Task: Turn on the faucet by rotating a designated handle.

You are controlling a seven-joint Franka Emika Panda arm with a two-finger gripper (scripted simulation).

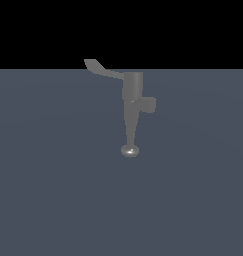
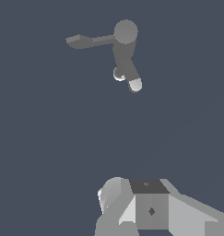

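The grey metallic faucet (image 1: 132,87) stands on the dark floor in the middle of the exterior view. Its handle (image 1: 100,68), a thin flat lever with a widened tip, juts from the cylindrical body toward the exterior view's left. The tapering spout ends in a rounded knob (image 1: 129,150). A short stub (image 1: 149,104) sticks out on the exterior view's right. The wrist view shows the faucet (image 2: 126,32) from above, some way off, with the handle (image 2: 84,41) reaching sideways. Gripper fingers show only in the wrist view.
Grey and white blocky parts of the arm (image 2: 148,209) fill one edge of the wrist view, well apart from the faucet. The plain dark grey floor (image 1: 53,190) spreads all around the faucet.
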